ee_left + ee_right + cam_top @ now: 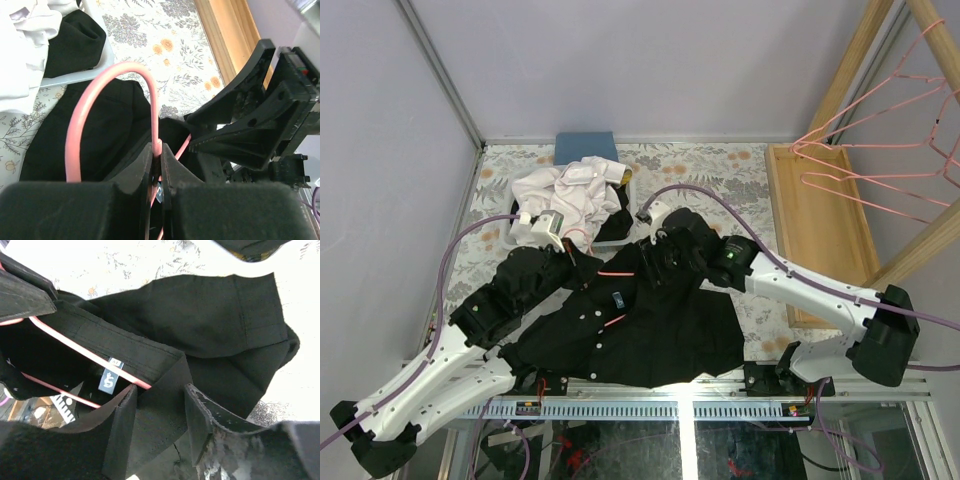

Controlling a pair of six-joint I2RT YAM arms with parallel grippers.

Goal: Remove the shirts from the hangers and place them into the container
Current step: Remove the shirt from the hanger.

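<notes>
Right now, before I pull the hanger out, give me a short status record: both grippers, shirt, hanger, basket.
left gripper: shut on the hook of the thin pink wire hanger
right gripper: open, fingers either side of the collar of the black button-up shirt
black shirt: lying spread out, hanger inside its collar
white perforated plastic basket: holds a crumpled white shirt
step: black shirt not yet off hanger

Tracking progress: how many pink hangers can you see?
3: one hanger inside the black shirt on the table, its hook pinched in the left hand; two overlapping on the wooden rack at right. Tangled wires may hide more.
</notes>
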